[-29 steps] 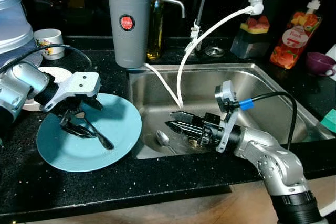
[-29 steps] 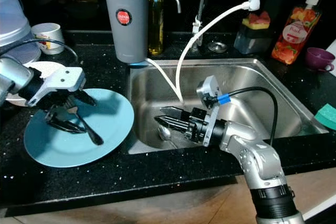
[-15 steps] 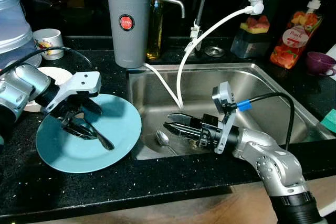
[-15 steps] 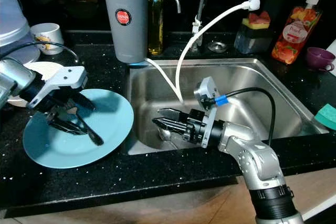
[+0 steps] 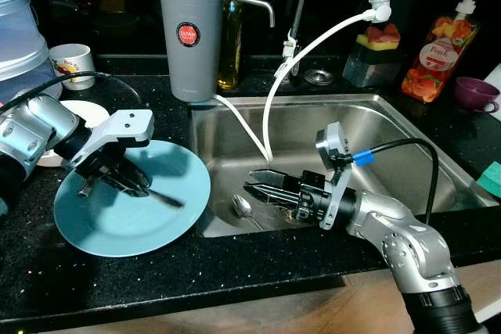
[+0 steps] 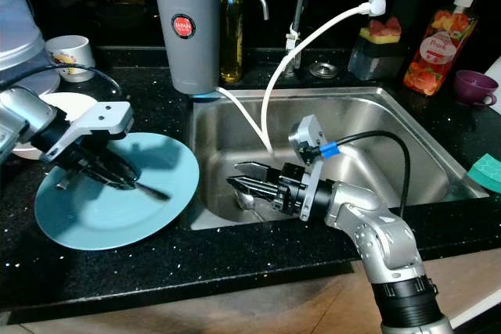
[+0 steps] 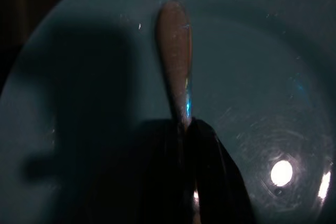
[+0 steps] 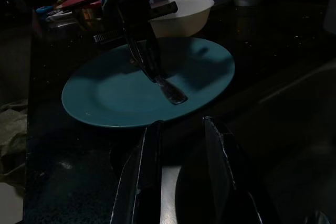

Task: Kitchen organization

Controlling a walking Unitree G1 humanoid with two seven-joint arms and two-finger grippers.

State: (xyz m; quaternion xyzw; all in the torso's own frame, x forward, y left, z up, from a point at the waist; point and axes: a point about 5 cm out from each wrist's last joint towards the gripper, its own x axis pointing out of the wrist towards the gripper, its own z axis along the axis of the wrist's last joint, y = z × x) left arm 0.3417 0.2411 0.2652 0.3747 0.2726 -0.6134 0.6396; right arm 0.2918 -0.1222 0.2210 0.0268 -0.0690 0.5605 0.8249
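Left eye view: at centre left my left claw (image 5: 125,181) pinches a fork (image 5: 160,197) by its handle, its handle end sticking out over the blue plate (image 5: 149,228). At lower centre, my right claw (image 5: 262,185) hovers narrowly parted over a spoon (image 5: 242,206) in the sink (image 5: 391,127), ready to collect it, I judge.

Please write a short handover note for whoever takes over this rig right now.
Left gripper: shut on a piece of cutlery over the blue plate on the counter left of the sink.
Right gripper: open, empty, above the sink, well above the spoon on the sink floor.
Done: one piece of cutlery gripped on the plate.
Left: lift it off the plate.
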